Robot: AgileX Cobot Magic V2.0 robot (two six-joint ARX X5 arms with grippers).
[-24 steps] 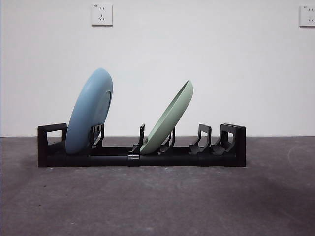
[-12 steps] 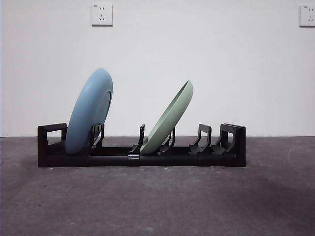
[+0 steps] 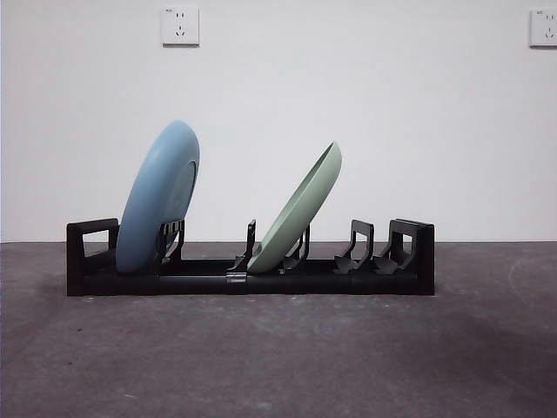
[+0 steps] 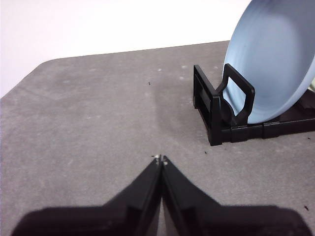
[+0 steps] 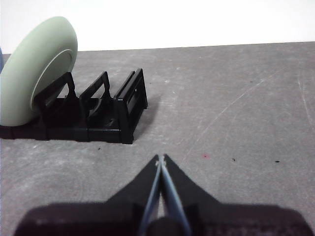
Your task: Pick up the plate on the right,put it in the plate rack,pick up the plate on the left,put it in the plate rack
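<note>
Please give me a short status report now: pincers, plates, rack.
Left pincer shut, empty. Right pincer shut, empty. Blue plate and green plate both stand in plate rack. Nothing in the way.

The blue plate (image 3: 158, 198) and green plate (image 3: 298, 209) lean rightward in the black plate rack (image 3: 251, 280), seemingly slotted between prongs

Plain white wall (image 3: 348, 104) behind a dark grey, mottled table (image 3: 278, 357). Two white wall sockets (image 3: 180, 25) are mounted high on the wall, one at the upper right corner (image 3: 543, 28). Lighting is even and diffuse; faint scratches mark the table surface.
</note>
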